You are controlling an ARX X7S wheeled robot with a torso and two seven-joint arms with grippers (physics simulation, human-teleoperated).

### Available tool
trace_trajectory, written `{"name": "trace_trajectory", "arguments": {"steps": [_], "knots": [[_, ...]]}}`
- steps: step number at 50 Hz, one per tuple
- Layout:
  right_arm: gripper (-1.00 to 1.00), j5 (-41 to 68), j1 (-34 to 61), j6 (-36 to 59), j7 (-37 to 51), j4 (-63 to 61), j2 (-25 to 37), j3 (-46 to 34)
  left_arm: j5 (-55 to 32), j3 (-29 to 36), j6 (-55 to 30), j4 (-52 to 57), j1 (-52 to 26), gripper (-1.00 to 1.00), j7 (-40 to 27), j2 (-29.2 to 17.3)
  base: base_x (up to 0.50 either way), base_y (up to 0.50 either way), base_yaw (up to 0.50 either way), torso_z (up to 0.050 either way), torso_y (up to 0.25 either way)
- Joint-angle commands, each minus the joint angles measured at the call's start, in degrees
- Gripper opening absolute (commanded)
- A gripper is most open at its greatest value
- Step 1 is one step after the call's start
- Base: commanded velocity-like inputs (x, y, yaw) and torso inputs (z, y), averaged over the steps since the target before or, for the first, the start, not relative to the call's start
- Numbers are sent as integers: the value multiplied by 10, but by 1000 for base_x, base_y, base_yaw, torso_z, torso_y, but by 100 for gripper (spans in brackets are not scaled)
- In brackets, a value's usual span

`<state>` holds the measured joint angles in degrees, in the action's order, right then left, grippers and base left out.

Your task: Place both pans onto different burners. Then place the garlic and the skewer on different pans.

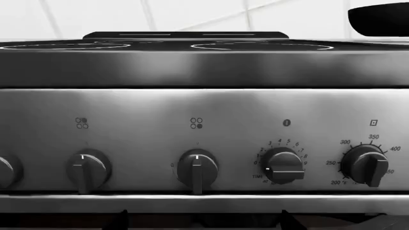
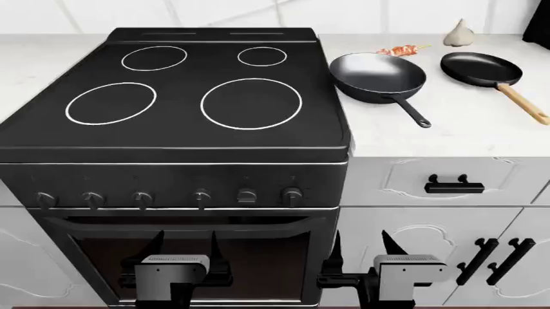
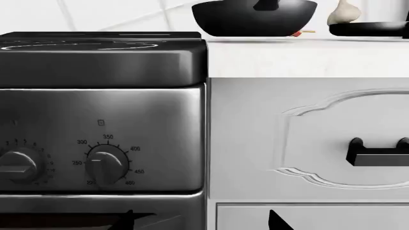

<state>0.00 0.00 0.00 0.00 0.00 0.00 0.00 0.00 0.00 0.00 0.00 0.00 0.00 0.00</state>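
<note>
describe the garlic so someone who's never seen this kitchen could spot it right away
Start at the white counter to the right of the black stovetop and look to its back edge by the wall. The garlic sits there, behind the wooden-handled pan and right of the skewer. It is the only pale, bulb-shaped thing with a pointed tip, far smaller than either pan.

Both black pans sit upright on the white counter right of the stovetop: the deeper pan (image 2: 378, 76) beside it, the wooden-handled pan (image 2: 481, 68) farther right. Behind them lie the skewer (image 2: 400, 49) and garlic (image 2: 459, 33); the burners (image 2: 251, 103) are bare.
</note>
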Motion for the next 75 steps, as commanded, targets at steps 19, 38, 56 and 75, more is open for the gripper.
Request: {"name": "trace_trajectory", "arguments": {"steps": [19, 38, 56, 75], "knots": [[100, 35, 0, -26, 49, -7, 35, -31, -11, 46, -6, -27, -9, 100, -49, -34, 0, -263, 0, 0, 0], [100, 47, -7, -18, 71, -14, 49, -43, -24, 66, 1, -42, -11, 100, -63, -45, 0, -500, 0, 0, 0], [100, 57, -8, -24, 84, -11, 59, -57, -57, 75, -13, -33, -9, 100, -65, -54, 0, -500, 0, 0, 0], [100, 72, 9, -3, 90, 2, 68, -72, -48, 96, -14, -46, -16, 100, -81, -65, 0, -206, 0, 23, 0]]}}
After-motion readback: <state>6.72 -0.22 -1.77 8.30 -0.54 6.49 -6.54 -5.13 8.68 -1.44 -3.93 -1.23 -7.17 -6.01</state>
